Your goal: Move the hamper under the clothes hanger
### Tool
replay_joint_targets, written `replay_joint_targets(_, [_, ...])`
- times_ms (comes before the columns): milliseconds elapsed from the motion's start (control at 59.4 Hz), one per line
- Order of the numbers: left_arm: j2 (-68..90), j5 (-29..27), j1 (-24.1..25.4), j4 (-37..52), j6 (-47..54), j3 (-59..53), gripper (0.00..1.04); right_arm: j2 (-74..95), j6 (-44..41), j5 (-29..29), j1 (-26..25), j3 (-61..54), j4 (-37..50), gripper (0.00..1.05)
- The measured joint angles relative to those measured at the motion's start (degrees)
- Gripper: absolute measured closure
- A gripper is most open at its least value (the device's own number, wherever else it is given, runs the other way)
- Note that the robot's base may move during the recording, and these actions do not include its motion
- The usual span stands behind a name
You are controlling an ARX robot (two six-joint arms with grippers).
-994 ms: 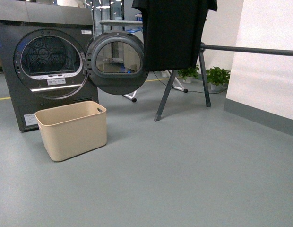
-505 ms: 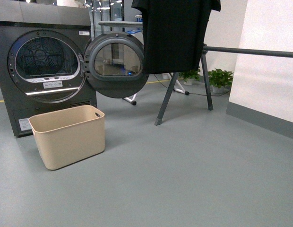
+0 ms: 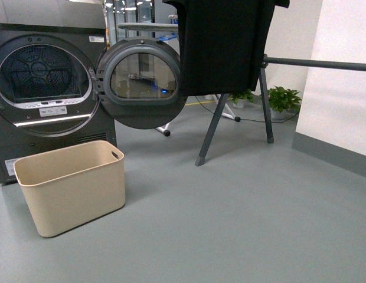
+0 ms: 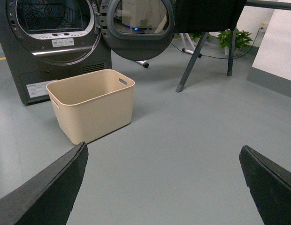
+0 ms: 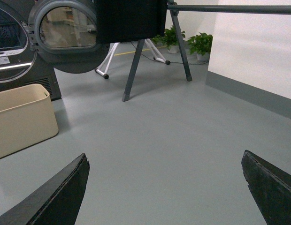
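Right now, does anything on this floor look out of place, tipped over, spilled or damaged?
Nothing looks spilled, tipped or damaged. The round door of the dryer stands wide open, swung toward the garment rack. The hamper sits upright before the dryer, not under the rack's bar, where a black garment hangs.

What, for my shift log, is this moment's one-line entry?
hamper: floor, by dryer | clothes hanger: apart | left gripper: open | right gripper: open
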Motion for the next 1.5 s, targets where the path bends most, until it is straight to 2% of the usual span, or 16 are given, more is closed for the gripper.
replay_joint_targets(1499, [0.0,0.0,0.0,0.0,0.0,0.0,0.07,0.1,0.0,0.1,0.0,0.0,-0.1,0.08])
